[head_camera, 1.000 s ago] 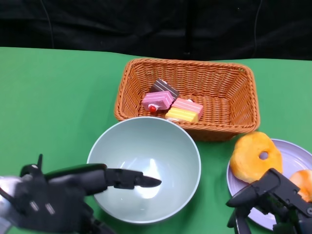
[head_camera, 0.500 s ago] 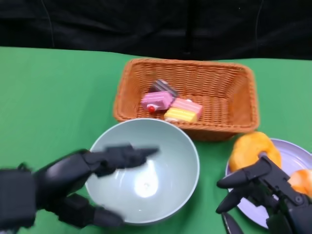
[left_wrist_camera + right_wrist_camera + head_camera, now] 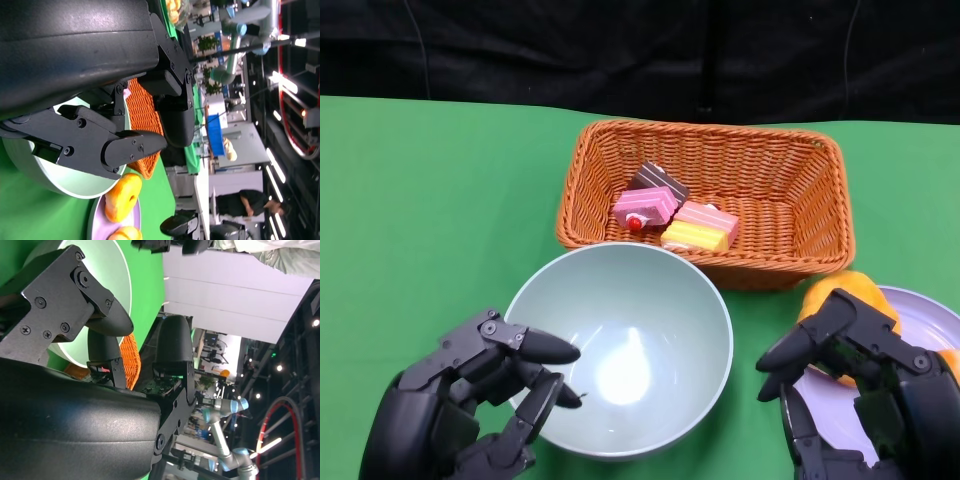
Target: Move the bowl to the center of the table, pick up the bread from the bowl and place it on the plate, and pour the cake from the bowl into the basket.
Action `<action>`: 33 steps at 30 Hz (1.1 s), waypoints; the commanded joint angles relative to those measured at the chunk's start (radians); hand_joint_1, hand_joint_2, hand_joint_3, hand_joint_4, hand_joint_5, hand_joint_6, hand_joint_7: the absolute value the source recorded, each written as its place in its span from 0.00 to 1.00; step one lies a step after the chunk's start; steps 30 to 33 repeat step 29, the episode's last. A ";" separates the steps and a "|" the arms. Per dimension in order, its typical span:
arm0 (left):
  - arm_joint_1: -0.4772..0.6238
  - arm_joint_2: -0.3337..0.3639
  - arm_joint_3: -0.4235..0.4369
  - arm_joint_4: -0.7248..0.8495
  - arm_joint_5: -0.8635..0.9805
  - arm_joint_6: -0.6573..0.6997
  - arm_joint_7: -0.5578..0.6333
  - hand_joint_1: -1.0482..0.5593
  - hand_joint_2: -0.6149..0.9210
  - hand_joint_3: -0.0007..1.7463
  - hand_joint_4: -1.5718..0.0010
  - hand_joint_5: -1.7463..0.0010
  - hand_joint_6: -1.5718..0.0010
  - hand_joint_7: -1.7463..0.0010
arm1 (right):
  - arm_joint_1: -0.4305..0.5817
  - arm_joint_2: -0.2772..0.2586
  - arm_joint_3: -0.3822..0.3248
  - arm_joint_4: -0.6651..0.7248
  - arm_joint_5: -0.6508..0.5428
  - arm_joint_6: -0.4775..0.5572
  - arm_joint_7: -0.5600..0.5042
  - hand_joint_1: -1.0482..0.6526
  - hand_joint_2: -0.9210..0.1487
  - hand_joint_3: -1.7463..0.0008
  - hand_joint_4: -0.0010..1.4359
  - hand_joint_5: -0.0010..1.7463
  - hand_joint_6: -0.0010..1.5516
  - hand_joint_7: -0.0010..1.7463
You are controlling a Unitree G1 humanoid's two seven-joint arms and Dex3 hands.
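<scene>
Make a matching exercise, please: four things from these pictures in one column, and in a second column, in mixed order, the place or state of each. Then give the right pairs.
Things:
1. bowl
2. cake pieces
3. bread
4. left hand

Places or states:
A. on the purple plate, partly behind the right hand
B. inside the wicker basket
C. empty, on the green table in front of the basket
D. mostly closed, fingers over the bowl's near rim

Pairs: 1-C, 2-B, 3-A, 4-D
</scene>
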 commanded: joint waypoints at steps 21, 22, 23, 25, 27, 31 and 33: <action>-0.002 -0.001 0.019 0.052 0.057 -0.098 0.027 0.54 0.79 0.59 0.50 0.02 0.54 0.13 | 0.026 -0.012 -0.011 0.048 -0.005 -0.098 0.010 0.64 0.65 0.02 0.61 0.98 0.53 0.86; -0.004 -0.002 0.019 0.052 0.058 -0.097 0.027 0.54 0.79 0.59 0.50 0.02 0.54 0.13 | 0.025 -0.013 -0.012 0.047 -0.006 -0.100 0.010 0.64 0.65 0.02 0.61 0.98 0.53 0.86; -0.004 -0.003 0.018 0.052 0.057 -0.095 0.027 0.54 0.79 0.59 0.50 0.02 0.54 0.13 | 0.024 -0.013 -0.013 0.047 -0.006 -0.101 0.010 0.64 0.65 0.02 0.61 0.98 0.52 0.86; -0.006 -0.006 0.014 0.052 0.055 -0.094 0.026 0.55 0.78 0.60 0.50 0.02 0.54 0.13 | 0.024 -0.012 -0.015 0.046 -0.007 -0.099 0.009 0.63 0.64 0.03 0.60 0.98 0.52 0.86; -0.007 -0.006 0.011 0.054 0.063 -0.101 0.026 0.55 0.77 0.62 0.50 0.02 0.54 0.13 | 0.024 -0.013 -0.016 0.049 -0.008 -0.103 0.009 0.63 0.64 0.04 0.60 0.97 0.52 0.86; -0.006 -0.005 0.009 0.053 0.067 -0.102 0.026 0.55 0.76 0.63 0.50 0.02 0.54 0.13 | 0.024 -0.015 -0.017 0.057 -0.014 -0.116 0.008 0.63 0.64 0.04 0.61 0.97 0.52 0.85; -0.006 -0.005 0.009 0.053 0.067 -0.102 0.026 0.55 0.76 0.63 0.50 0.02 0.54 0.13 | 0.024 -0.015 -0.017 0.057 -0.014 -0.116 0.008 0.63 0.64 0.04 0.61 0.97 0.52 0.85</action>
